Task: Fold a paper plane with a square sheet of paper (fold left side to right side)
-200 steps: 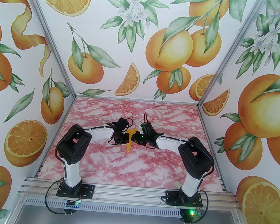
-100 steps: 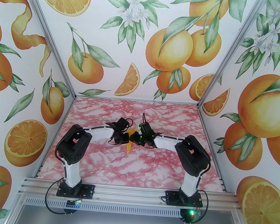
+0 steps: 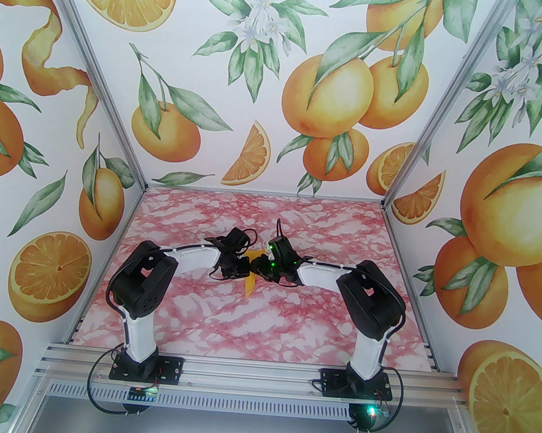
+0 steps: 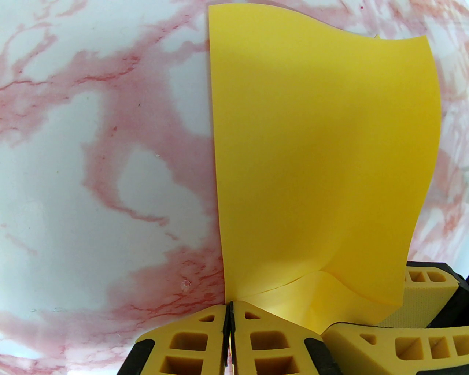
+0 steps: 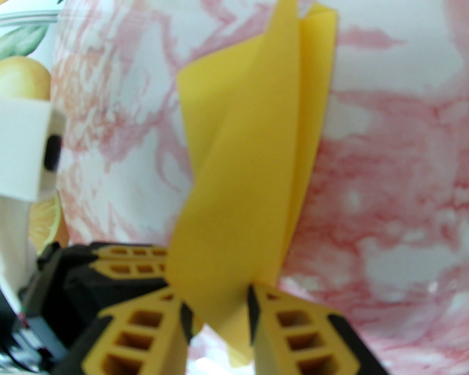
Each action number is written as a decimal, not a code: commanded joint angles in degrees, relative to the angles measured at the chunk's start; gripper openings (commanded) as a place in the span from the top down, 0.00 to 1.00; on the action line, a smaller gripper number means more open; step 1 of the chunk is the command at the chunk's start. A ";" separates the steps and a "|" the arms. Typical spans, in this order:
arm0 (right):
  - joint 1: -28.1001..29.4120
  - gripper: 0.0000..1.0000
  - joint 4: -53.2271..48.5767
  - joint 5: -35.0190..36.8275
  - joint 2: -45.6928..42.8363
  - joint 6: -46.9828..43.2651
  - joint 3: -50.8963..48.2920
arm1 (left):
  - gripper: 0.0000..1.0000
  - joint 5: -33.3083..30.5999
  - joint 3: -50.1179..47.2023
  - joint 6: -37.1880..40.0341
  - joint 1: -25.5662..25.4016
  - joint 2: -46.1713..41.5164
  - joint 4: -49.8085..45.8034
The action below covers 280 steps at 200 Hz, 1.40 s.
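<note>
Thin yellow-orange folded paper sheet [image 4: 322, 146] over pink marbled table [image 3: 244, 329], corner pinched tight in left gripper [image 4: 229, 309]. Right gripper [image 5: 214, 289] apparently parted around it, view blurred. Risk: single pinch, layers springing apart.
</note>
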 commanded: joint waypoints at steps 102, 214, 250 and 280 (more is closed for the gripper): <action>-1.72 0.71 10.52 -4.08 -0.39 5.62 -2.55 | 0.89 2.75 -3.43 -0.05 -1.45 4.08 7.89; 0.07 0.91 6.73 0.11 -4.65 4.28 -7.01 | 0.84 2.39 -2.12 2.50 1.19 2.19 7.27; 1.04 0.90 6.13 3.62 -5.98 5.55 -8.17 | 0.81 1.57 -2.68 3.45 1.73 -0.56 5.85; 1.05 0.90 6.58 4.80 -6.34 5.95 -8.86 | 0.79 0.55 -5.22 3.42 1.67 -5.37 4.62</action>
